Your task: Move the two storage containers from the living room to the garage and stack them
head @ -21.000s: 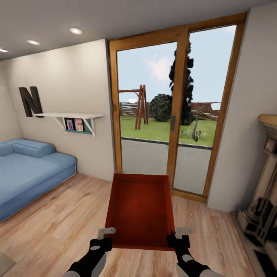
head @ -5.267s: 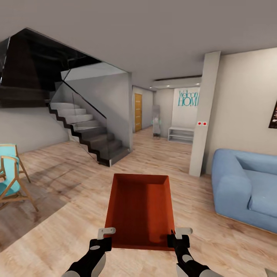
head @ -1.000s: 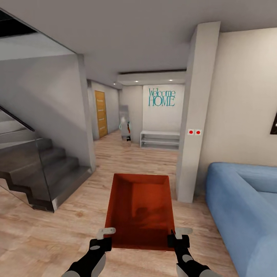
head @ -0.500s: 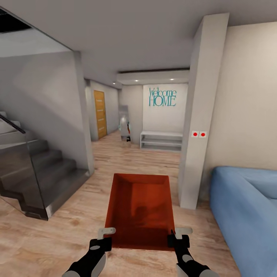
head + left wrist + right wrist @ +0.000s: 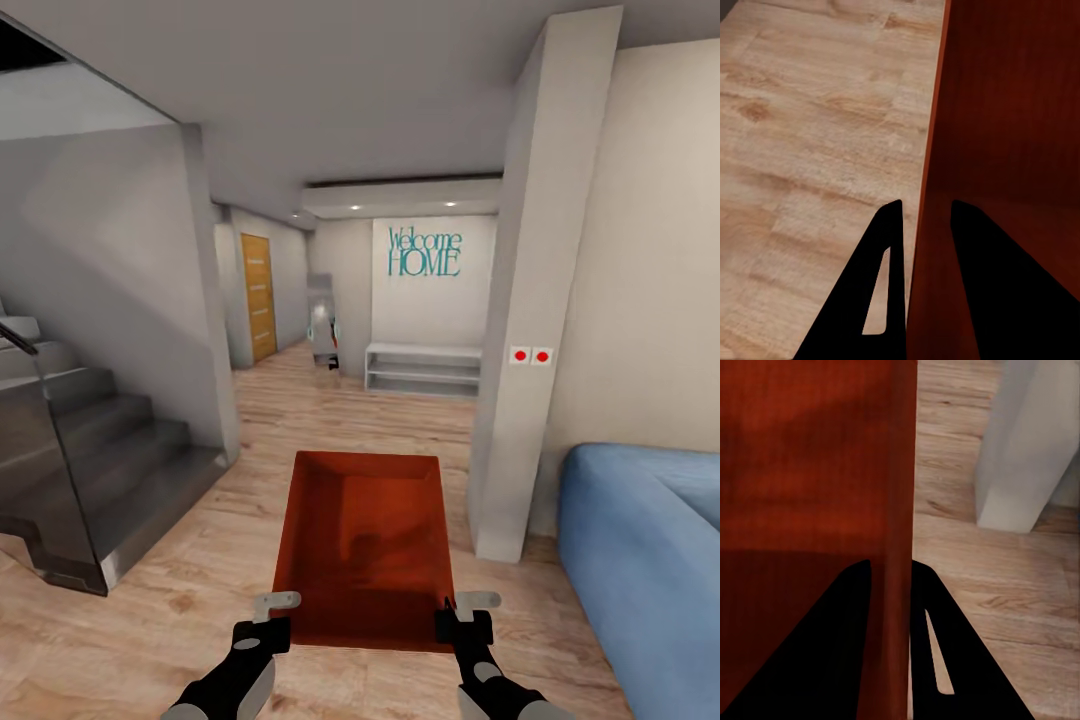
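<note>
Head view: the storage container [image 5: 365,545] is carried level ahead of the trunk, over light plank floor [image 5: 150,610]. Left gripper [image 5: 272,618] and right gripper [image 5: 462,617] each clamp a near corner wall. Against half a second ago, the pillar [image 5: 520,330] and sofa [image 5: 650,550] sit closer and further right: the base is advancing toward the hallway, transit under way.

Left wrist view: fingers [image 5: 889,285] straddle the container wall.

Right wrist view: same clamp, pillar base just beside.
</note>
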Controlling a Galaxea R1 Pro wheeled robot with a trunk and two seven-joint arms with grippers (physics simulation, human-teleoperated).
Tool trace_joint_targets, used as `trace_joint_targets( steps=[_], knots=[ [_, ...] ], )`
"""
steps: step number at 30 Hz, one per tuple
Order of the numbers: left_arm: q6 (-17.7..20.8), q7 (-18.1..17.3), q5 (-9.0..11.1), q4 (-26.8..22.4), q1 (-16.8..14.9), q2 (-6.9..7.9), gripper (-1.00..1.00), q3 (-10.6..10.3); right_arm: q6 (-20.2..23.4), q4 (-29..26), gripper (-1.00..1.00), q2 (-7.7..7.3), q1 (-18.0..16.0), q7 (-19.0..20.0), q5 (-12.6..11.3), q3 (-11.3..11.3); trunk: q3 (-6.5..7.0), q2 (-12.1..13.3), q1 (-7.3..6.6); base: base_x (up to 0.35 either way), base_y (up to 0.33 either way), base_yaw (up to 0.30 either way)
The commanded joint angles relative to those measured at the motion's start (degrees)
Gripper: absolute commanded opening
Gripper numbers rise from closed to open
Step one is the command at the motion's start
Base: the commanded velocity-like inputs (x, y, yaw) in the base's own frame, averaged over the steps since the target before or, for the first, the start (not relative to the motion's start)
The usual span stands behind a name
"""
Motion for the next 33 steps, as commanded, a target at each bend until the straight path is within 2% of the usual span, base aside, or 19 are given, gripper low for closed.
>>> trace_joint_targets(
  steps=[1,33],
  knots=[
    [0.2,0.3,1.5,0.2,0.0,-0.01,-1.00,-0.9,-0.4,-2.4,-1.00,0.01,-0.1,-0.3,0.3,0.3,-0.09,-0.1,0.04,0.322,0.000,0.000],
    [0.2,0.3,1.5,0.2,0.0,-0.01,-1.00,-0.9,-0.3,-2.4,-1.00,-0.03,-0.1,-0.3,0.4,0.3,-0.09,-0.1,0.04,0.322,0.000,0.000]
  ],
)
